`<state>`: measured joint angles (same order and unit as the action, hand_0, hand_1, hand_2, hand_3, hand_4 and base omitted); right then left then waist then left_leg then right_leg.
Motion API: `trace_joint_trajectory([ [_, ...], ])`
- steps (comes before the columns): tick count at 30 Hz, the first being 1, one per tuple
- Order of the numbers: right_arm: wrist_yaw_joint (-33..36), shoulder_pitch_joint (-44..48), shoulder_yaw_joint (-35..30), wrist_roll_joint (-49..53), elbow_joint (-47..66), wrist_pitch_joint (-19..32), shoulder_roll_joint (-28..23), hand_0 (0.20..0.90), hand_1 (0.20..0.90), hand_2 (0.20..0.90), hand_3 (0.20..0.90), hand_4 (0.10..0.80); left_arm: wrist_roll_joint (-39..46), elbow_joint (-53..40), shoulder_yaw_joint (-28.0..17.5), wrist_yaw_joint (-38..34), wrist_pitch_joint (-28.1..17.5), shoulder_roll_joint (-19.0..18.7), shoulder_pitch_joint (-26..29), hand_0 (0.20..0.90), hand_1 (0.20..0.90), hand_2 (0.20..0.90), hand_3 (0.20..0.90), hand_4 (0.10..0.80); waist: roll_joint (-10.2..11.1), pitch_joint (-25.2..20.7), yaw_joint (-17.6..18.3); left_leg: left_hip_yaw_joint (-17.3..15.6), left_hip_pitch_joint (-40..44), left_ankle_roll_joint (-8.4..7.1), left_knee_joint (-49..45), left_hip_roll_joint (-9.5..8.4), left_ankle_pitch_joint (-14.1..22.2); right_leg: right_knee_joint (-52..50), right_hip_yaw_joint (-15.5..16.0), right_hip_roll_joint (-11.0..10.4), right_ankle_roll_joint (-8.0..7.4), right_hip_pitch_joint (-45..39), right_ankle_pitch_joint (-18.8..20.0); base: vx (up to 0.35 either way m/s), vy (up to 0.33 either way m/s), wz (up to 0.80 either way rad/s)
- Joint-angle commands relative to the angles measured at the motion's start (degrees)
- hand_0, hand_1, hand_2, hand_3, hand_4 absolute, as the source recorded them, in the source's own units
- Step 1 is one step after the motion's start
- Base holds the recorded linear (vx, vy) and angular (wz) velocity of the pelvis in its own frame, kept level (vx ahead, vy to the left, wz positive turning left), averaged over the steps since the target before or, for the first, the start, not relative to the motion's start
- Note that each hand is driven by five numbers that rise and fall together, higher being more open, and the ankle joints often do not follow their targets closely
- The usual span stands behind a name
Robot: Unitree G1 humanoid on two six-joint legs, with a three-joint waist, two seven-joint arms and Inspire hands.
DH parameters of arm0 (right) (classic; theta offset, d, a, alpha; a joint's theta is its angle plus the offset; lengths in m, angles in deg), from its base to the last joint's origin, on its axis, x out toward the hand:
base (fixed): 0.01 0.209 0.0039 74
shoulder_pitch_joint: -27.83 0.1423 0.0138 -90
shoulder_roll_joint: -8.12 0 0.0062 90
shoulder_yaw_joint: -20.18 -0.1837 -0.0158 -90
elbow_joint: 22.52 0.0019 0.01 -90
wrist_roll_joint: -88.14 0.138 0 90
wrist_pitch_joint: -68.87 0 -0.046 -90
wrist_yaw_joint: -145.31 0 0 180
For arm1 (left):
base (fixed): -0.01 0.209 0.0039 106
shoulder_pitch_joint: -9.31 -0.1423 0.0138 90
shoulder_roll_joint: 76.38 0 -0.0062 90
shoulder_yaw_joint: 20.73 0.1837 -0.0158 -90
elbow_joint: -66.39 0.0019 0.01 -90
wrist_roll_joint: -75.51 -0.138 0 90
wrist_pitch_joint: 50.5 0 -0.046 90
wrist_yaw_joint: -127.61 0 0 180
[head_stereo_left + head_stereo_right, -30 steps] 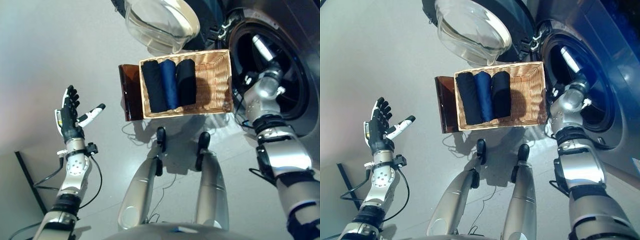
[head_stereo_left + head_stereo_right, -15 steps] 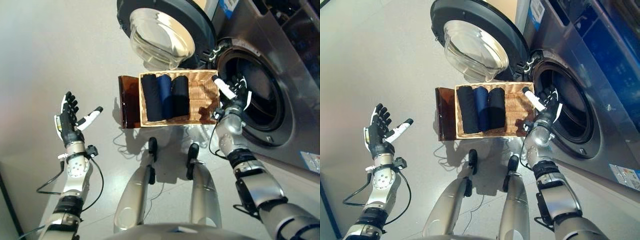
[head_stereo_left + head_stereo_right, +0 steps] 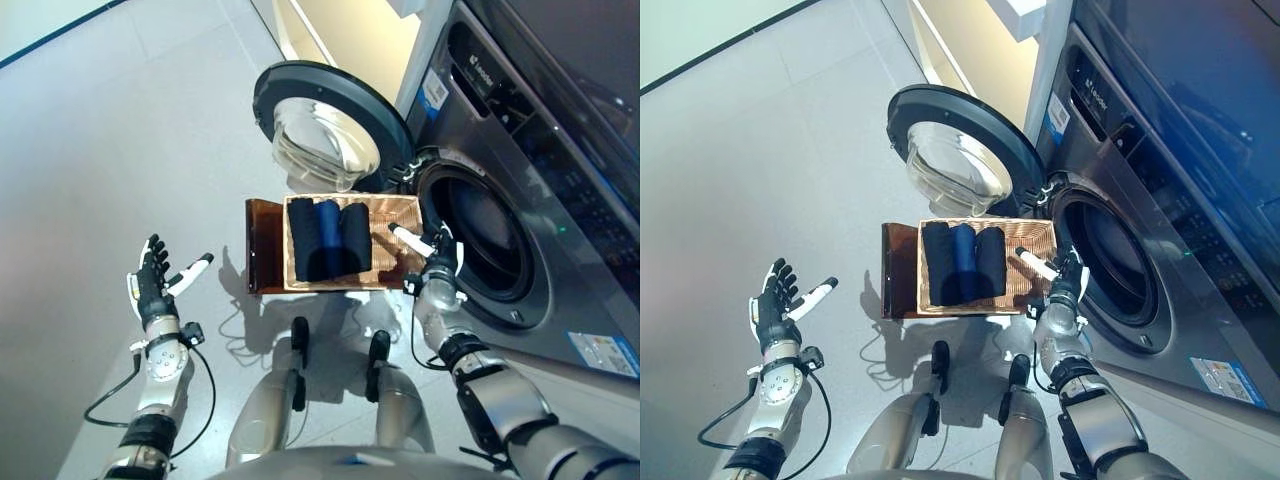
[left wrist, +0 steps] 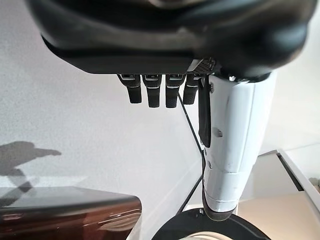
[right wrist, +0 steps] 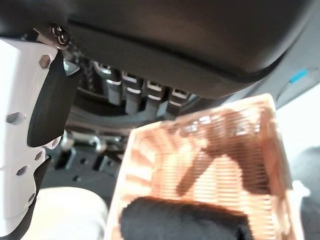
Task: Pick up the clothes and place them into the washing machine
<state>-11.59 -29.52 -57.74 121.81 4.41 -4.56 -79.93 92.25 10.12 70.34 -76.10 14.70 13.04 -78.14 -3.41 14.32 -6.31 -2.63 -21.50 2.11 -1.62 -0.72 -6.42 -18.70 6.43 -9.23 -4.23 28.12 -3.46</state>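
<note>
Camera view has pulled back since a second ago, and the right hand (image 3: 436, 268), earlier reaching toward the washing machine (image 3: 520, 190) drum, now hovers empty with spread fingers at the basket's (image 3: 388, 212) right edge. Three rolled clothes (image 3: 328, 238) lie centre frame, left of it. Left hand (image 3: 152, 288) stays open, lower left.

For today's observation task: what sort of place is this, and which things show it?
Probably a laundry room: a front-loading washing machine with its round door open, and a wicker basket of rolled clothes on a grey floor.
</note>
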Motion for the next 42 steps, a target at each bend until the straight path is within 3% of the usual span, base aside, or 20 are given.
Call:
trace_joint_trajectory([
  [1,2.09,6.67,3.15,-2.50,-5.17,0.67,-2.43,0.900,0.900,0.900,0.900,0.800,0.85,-3.85,-0.13,-0.70,-3.22,-4.00,0.14,0.900,0.900,0.900,0.900,0.800,0.01,-3.10,-1.36,0.80,-3.00,-2.55,-3.53,-1.83,4.80,9.12,1.00,-1.99,-0.11,-2.13,6.12,-0.012,0.046,-0.04],
  [6,3.72,13.15,2.82,-1.88,-11.98,-0.46,-4.24,0.900,0.900,0.900,0.900,0.800,1.16,-7.09,0.75,0.25,-3.07,-4.19,-0.03,0.900,0.900,0.900,0.900,0.800,-1.23,-1.47,-2.97,1.10,-5.83,-2.23,-5.43,-2.23,5.06,7.33,1.38,-2.60,0.23,-0.14,5.55,-0.019,0.036,0.08],
  [15,5.19,20.08,2.83,-0.85,-14.39,-0.27,-6.77,0.900,0.900,0.900,0.900,0.800,0.29,-9.25,0.92,-0.89,-3.32,-5.16,1.63,0.900,0.900,0.900,0.900,0.800,-1.92,1.57,-4.46,1.58,-11.92,-2.34,-9.70,-2.78,5.94,2.55,2.21,-3.02,0.94,4.81,3.88,-0.017,0.013,0.15],
  [20,6.11,23.66,3.71,0.01,-14.95,0.32,-6.76,0.900,0.900,0.900,0.900,0.800,-0.69,-12.16,-0.10,-2.16,-3.43,-5.85,2.38,0.900,0.900,0.900,0.900,0.800,-1.19,3.16,-5.00,1.47,-18.64,-2.39,-17.08,-2.86,8.51,-3.38,2.03,-2.71,1.82,10.09,1.68,-0.025,-0.014,0.15],
  [23,6.44,26.19,4.39,1.02,-16.43,0.50,-6.62,0.900,0.900,0.900,0.900,0.800,-2.11,-15.56,-0.27,-2.89,-3.20,-5.91,2.90,0.900,0.900,0.900,0.900,0.800,-0.81,3.72,-5.40,2.21,-22.40,-2.61,-23.98,-2.68,12.95,-9.28,1.47,-1.95,2.19,13.50,-2.26,0.027,-0.004,0.14],
  [28,7.13,29.07,5.07,1.84,-18.03,0.76,-6.58,0.900,0.900,0.900,0.900,0.800,-3.31,-19.49,-0.39,-3.97,-3.11,-5.60,3.52,0.900,0.900,0.900,0.900,0.800,-0.97,4.49,-5.88,2.54,-26.99,-2.29,-30.12,-2.34,15.36,-14.58,1.36,-1.50,2.88,17.83,-4.19,-0.029,0.001,0.01],
  [42,8.22,34.72,6.58,0.97,-20.67,-0.10,-6.65,0.900,0.900,0.900,0.900,0.800,-6.45,-24.56,1.28,-6.68,-3.22,-5.55,4.89,0.900,0.900,0.900,0.900,0.800,-1.98,4.81,-7.93,3.68,-33.04,-1.84,-32.38,-3.46,15.46,-17.61,2.40,-1.99,3.61,23.09,-5.75,-0.007,-0.003,0.07],
])
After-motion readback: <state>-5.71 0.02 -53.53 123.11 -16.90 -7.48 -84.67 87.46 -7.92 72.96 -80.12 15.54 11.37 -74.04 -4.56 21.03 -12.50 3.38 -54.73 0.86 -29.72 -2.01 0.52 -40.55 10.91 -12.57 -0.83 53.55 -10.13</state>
